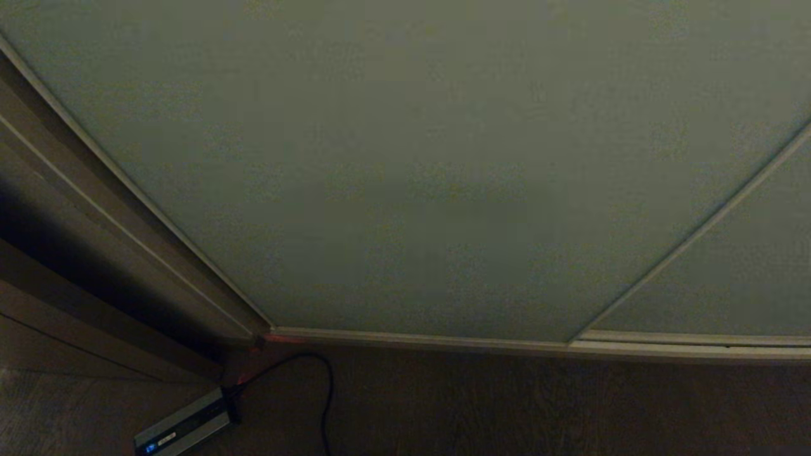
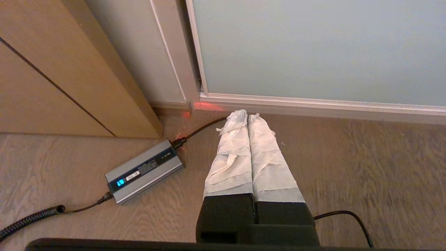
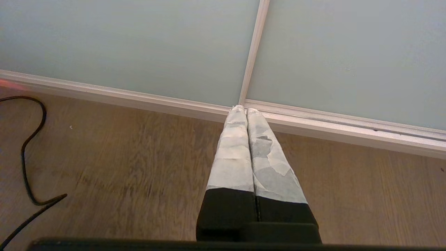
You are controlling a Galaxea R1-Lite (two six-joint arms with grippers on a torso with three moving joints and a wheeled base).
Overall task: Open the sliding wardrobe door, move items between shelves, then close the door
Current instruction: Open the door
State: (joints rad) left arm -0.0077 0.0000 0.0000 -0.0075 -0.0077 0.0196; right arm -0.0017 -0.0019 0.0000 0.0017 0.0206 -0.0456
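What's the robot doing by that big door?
Nothing is being handled yet. The robot faces the closed sliding wardrobe door, so no shelves or cushion can be seen. The left gripper and the right gripper are both shut and empty, pointing down over the wooden floor near the door's bottom rail. A grey charger box with its black cable lies on the floor to the robot's left.

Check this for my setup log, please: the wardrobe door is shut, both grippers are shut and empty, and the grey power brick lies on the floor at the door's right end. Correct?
Not quite. The power brick lies at the left end of the sliding wardrobe door, by the side frame, as the head view shows. The rest holds: the door is closed, and the left gripper and right gripper are shut and empty.
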